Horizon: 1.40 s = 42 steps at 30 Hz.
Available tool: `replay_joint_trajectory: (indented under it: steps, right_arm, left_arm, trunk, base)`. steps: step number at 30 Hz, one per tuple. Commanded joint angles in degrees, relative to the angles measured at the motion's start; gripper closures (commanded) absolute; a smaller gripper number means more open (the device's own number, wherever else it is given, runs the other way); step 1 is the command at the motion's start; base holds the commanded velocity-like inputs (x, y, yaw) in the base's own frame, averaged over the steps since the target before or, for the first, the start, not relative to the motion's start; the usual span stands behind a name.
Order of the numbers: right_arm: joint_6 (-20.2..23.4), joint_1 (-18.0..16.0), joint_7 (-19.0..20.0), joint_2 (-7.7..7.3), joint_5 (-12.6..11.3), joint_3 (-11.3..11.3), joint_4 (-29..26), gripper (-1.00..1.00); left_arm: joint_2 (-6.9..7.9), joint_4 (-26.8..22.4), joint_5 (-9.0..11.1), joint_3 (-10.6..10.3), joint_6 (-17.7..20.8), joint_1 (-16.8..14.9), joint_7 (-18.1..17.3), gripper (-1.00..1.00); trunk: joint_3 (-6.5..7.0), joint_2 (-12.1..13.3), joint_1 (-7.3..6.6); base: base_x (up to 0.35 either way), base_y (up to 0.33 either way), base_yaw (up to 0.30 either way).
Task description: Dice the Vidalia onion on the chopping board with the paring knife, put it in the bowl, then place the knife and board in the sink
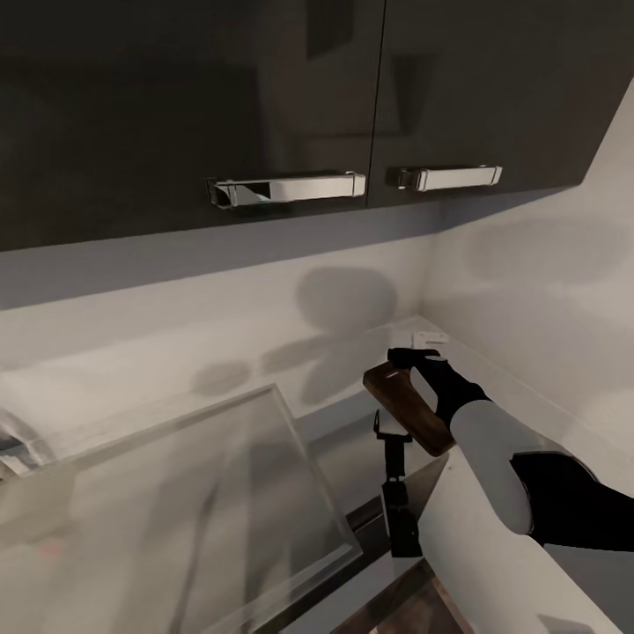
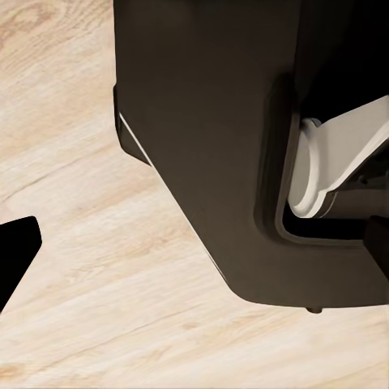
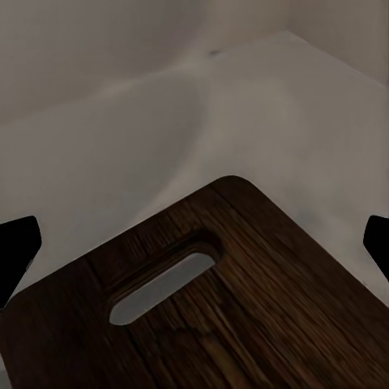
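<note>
Right gripper point(image 1: 414, 359) is open over the dark brown wood-grain chopping board with oval handle slot point(image 1: 409, 407), lying on the countertop at right-centre of the head view, below the dark wall cabinets with chrome handles point(image 1: 291, 188). Left gripper's state: cannot tell.

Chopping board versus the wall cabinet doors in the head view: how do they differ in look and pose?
The chopping board is brown wood-grain with an oval slot; the cabinet doors are plain, dark and glossy. The board lies flat on the countertop; the doors hang flat and upright. The doors carry chrome handles; the board has none. Both are flat rectangular panels.
</note>
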Motion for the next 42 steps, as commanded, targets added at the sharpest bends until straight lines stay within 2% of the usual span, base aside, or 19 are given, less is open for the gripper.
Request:
replay_joint_trajectory:
  steps: [1, 15, 32, 37, 42]
  right_arm:
    - [0.3, 0.0, -0.3, 0.00, -0.4, 0.3, -0.1, -1.00]
    - [0.3, 0.0, -0.4, -0.09, -0.4, 0.2, -0.1, -1.00]
    - [0.3, 0.0, -0.2, 0.01, -0.4, 0.2, -0.2, -1.00]
    - [1.0, -0.1, -1.1, -0.57, -0.4, 0.1, -3.1, -1.00]
    - [5.5, -0.2, -4.3, -0.85, -0.3, 0.0, -7.4, -1.00]
  left_arm:
    - [-0.02, -0.1, 0.1, 0.0, -0.1, 0.0, 0.0, -1.00]
    - [-0.02, -0.1, 0.1, 0.0, -0.1, 0.0, 0.0, -1.00]
    - [0.00, -0.2, 0.0, 0.0, -0.1, 0.0, 0.0, -1.00]
    - [-0.01, -0.2, 0.0, 0.0, -0.1, 0.0, 0.0, -1.00]
    - [-0.02, -0.2, 0.0, -0.1, -0.1, 0.0, -0.1, -1.00]
  trunk:
    - [-0.15, -0.1, 0.02]
    - [-1.34, -0.1, 0.02]
    - [-1.40, -0.1, 0.02]
    - [-1.40, -0.1, 0.02]
    - [-1.40, -0.1, 0.02]
  base:
    - [0.000, 0.000, 0.000]
    - [0.000, 0.000, 0.000]
    - [0.000, 0.000, 0.000]
    - [0.000, 0.000, 0.000]
    - [0.000, 0.000, 0.000]
